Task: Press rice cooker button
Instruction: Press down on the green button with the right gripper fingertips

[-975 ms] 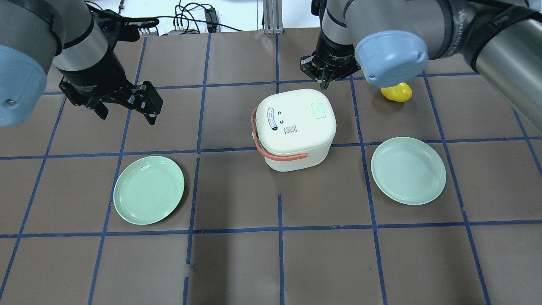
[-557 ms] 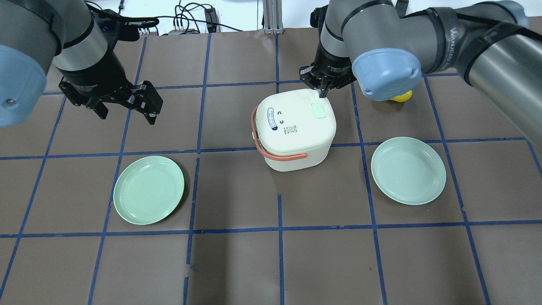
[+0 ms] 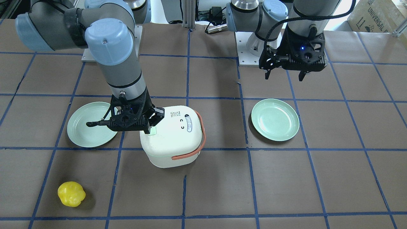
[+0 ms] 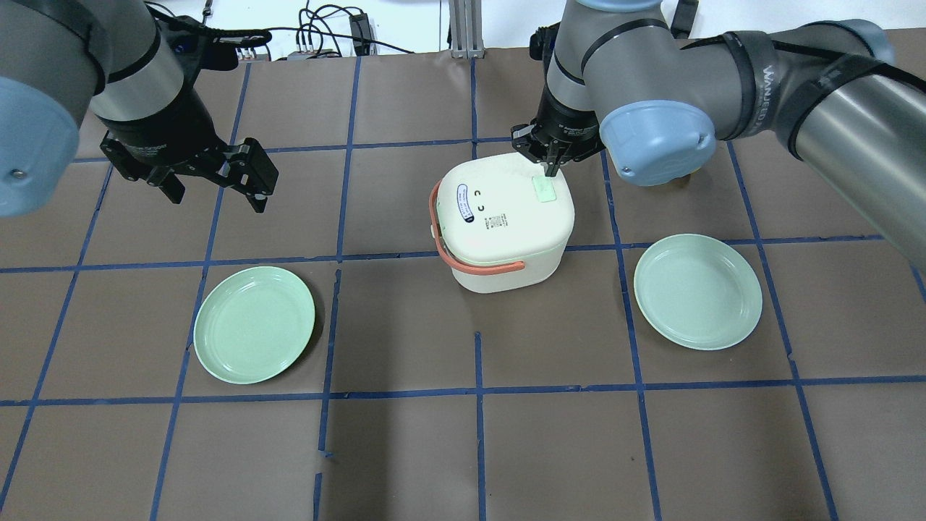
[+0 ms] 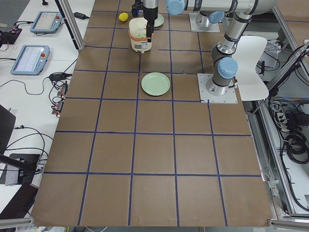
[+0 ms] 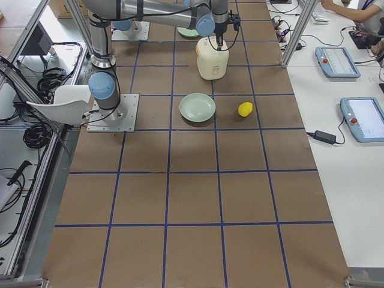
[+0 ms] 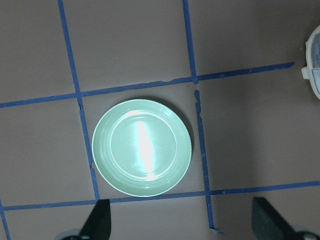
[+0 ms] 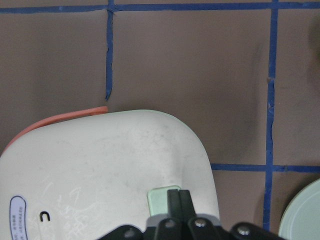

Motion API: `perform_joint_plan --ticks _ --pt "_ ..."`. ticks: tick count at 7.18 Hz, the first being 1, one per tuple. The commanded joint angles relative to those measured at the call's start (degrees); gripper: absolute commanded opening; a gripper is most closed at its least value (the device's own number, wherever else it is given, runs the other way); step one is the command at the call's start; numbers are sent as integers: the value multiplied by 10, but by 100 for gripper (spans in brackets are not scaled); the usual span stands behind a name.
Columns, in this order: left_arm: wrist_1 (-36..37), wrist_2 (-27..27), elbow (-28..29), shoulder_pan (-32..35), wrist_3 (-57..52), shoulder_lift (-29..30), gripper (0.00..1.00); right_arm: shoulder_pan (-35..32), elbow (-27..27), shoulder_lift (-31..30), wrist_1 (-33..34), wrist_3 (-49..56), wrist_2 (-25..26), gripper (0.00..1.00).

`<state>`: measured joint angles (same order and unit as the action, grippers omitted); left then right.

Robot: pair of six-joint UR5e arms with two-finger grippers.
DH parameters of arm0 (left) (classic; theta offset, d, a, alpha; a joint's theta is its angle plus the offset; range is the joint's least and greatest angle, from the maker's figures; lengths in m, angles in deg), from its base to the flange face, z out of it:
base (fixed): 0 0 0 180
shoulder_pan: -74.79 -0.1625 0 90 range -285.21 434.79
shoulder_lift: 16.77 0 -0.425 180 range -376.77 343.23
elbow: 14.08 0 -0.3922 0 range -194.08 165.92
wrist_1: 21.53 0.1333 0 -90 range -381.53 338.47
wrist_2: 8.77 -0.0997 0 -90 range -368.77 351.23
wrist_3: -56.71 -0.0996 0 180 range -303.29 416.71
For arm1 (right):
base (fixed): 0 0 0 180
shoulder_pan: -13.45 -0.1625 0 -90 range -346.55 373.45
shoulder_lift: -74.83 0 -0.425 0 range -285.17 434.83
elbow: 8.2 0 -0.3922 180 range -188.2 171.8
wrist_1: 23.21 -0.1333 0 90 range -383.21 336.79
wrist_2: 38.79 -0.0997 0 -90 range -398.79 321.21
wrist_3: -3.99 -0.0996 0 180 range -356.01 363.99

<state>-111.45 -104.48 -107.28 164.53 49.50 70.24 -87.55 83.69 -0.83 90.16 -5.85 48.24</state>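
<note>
The white rice cooker [image 4: 499,224] with an orange handle stands mid-table, lid closed. Its pale green button [image 4: 544,190] is on the lid's right side. My right gripper [image 4: 551,171] is shut and empty, pointing down with its tips at the button's far edge. In the right wrist view the shut fingertips [image 8: 178,200] overlap the button [image 8: 159,198]; I cannot tell whether they touch it. The front view shows the right gripper [image 3: 150,129] over the cooker [image 3: 171,140]. My left gripper [image 4: 215,192] is open and empty, hovering far to the left.
A green plate [image 4: 254,324] lies front left, below the left gripper [image 7: 182,227]. A second green plate [image 4: 697,291] lies right of the cooker. A yellow object [image 3: 71,193] sits on the far right part of the table, hidden overhead by my right arm.
My right gripper has moved almost straight down over the lid, toward the green button. Its elbow now hides the yellow object. The left arm has not moved.
</note>
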Motion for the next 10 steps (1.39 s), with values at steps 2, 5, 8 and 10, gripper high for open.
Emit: perform_joint_plan --ticks 2,5,8,10 --pt "0 0 -1 0 0 0 100 -9 4 -7 -1 -4 2 5" --pt "0 0 -1 0 0 -1 100 -11 17 -6 5 -8 1 5" --pt "0 0 -1 0 0 0 100 -10 40 -6 30 -8 0 5" --pt "0 0 -1 0 0 0 100 -10 44 -6 34 -8 -1 5"
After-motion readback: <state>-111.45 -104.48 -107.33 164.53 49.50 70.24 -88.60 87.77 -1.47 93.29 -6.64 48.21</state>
